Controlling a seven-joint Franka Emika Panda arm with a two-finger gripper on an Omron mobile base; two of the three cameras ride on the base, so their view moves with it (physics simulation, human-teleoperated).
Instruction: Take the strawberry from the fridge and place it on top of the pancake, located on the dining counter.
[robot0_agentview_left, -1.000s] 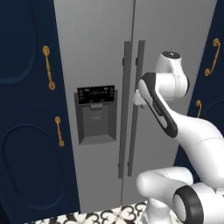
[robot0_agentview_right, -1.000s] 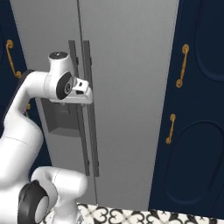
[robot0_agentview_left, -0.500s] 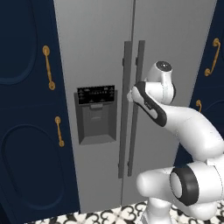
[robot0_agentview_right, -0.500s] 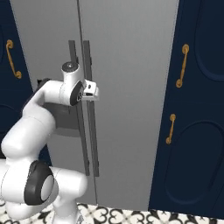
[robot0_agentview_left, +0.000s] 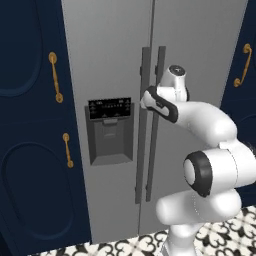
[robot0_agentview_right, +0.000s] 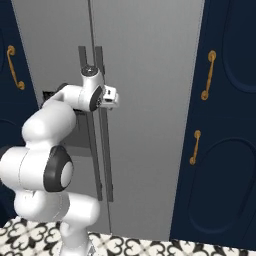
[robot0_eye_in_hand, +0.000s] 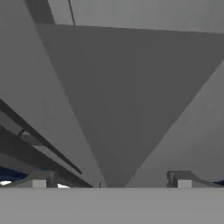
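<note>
The tall grey fridge (robot0_agentview_left: 200, 50) (robot0_agentview_right: 150, 75) stands in front of me with both doors closed, so the strawberry is hidden behind them. My gripper (robot0_agentview_right: 112, 98) (robot0_eye_in_hand: 111, 183) is right up against the right door, just beside the two long dark handles (robot0_agentview_right: 101, 140) (robot0_agentview_left: 159, 65). In the hand view its fingertips (robot0_eye_in_hand: 39, 183) stand far apart with nothing between them, so it is open. That view looks along the grey door (robot0_eye_in_hand: 131, 87), with the dark handle bars (robot0_eye_in_hand: 26, 144) running at the lower left. The pancake and the dining counter are out of view.
A black dispenser panel (robot0_agentview_left: 110, 130) sits in the left door. Navy cabinets with gold handles (robot0_agentview_left: 30, 125) (robot0_agentview_right: 225, 125) flank the fridge on both sides. Patterned floor tiles (robot0_agentview_right: 150, 247) lie below. My own arm (robot0_agentview_left: 210, 165) fills the space before the right door.
The arm has reached forward and its elbow has moved away from the cameras. The hand has moved closer to the right door. The fridge stays closed.
</note>
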